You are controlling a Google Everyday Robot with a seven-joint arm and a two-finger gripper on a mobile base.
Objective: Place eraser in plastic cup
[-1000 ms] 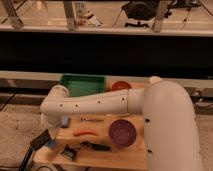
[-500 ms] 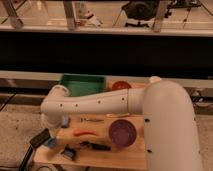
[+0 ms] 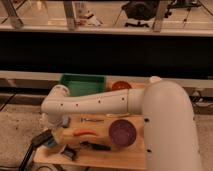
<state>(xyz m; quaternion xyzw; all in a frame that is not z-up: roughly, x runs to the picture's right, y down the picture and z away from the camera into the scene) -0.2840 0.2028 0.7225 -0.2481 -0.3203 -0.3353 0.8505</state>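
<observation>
Gripper (image 3: 44, 141) is hanging off the table's (image 3: 120, 155) left edge, grip impossible to tell; eraser placement is looking unfinished.

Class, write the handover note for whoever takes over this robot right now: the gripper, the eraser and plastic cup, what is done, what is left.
Gripper: low at the near corner of the wooden table, on the left of the camera view, at the end of the white arm. What it holds, if anything, cannot be told.
Eraser and plastic cup: neither can be picked out for certain. Small things lie at that table edge by the gripper.
Done: nothing confirmed.
Left: find the eraser, grasp it, drop it in the cup.
</observation>
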